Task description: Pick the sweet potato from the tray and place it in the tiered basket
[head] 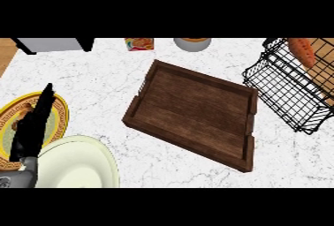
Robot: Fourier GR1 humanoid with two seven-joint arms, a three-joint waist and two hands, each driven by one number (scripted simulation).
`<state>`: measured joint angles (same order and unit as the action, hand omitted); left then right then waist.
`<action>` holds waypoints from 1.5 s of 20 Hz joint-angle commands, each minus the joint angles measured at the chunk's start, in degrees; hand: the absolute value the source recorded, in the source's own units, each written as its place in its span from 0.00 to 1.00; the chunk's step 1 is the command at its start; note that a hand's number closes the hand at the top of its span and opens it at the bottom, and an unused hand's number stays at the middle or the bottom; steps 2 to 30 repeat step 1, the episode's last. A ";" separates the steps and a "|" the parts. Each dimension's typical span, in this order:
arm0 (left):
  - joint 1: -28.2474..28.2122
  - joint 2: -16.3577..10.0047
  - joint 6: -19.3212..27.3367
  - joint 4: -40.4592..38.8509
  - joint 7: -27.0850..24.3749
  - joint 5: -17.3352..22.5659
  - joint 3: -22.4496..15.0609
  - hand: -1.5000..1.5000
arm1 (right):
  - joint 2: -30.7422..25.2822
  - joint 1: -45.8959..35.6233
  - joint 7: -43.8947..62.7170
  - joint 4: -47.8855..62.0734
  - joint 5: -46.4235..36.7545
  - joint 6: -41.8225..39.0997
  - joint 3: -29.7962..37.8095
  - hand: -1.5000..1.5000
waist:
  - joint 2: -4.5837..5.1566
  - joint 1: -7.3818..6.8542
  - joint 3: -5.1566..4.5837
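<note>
The sweet potato (301, 50) lies in the wire basket (287, 95) at upper right, off the tray (195, 110), so the job looks done. The left hand (32, 128) rests at left, fingers straight, holding nothing.

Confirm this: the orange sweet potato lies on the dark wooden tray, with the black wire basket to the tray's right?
No. The head view shows the orange sweet potato inside the black wire basket; the dark wooden tray holds nothing. The rest holds.

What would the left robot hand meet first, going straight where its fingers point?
Beyond the left robot hand lies bare counter, then likely the grey box at the far edge; depth unclear.
</note>
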<state>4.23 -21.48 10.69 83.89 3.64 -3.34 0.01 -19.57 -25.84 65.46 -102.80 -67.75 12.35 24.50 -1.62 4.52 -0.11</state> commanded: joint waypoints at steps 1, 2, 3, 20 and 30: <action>0.25 0.14 0.51 0.49 0.57 -0.02 0.61 0.50 | 4.94 10.25 6.27 -18.75 1.34 -5.52 1.33 0.00 | 0.10 0.34 0.03; 0.25 0.14 0.51 0.49 0.57 -0.02 0.61 0.50 | 4.94 10.25 6.27 -18.75 1.34 -5.52 1.33 0.00 | 0.10 0.34 0.03; 0.25 0.14 0.51 0.49 0.57 -0.02 0.61 0.50 | 4.94 10.25 6.27 -18.75 1.34 -5.52 1.33 0.00 | 0.10 0.34 0.03; 0.25 0.14 0.51 0.49 0.57 -0.02 0.61 0.50 | 4.94 10.25 6.27 -18.75 1.34 -5.52 1.33 0.00 | 0.10 0.34 0.03; 0.25 0.14 0.51 0.49 0.57 -0.02 0.61 0.50 | 4.94 10.25 6.27 -18.75 1.34 -5.52 1.33 0.00 | 0.10 0.34 0.03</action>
